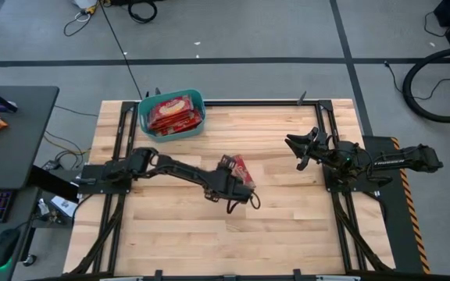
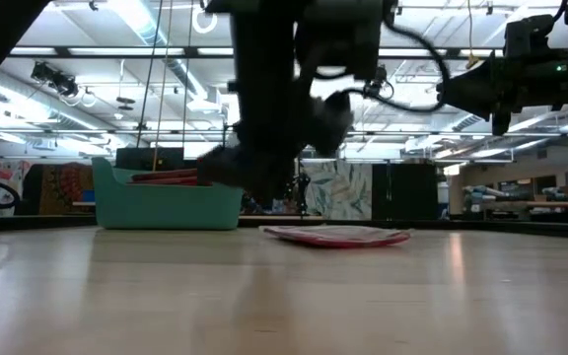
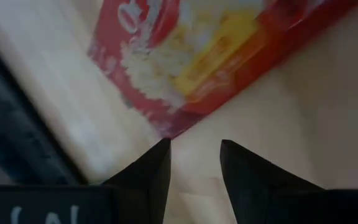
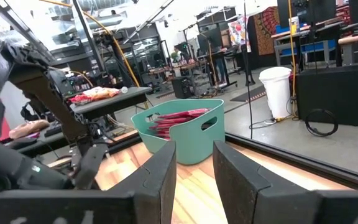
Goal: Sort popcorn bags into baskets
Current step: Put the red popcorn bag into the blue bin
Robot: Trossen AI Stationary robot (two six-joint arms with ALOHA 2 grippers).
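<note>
The left hand (image 1: 239, 183) hovers over the middle of the desk (image 1: 287, 234), its fingers (image 3: 154, 168) parted with a gap between the tips and nothing held, just beside the corner of a red popcorn bag (image 1: 241, 169) lying flat on the wood. The teal basket (image 1: 172, 114) at the desk's far edge already holds several red bags (image 1: 174, 113). The right hand (image 1: 294, 148) waits raised at the right side, fingers apart and empty.

Overhead, table-level, two wrist views; shared basket (image 1: 172, 114).
</note>
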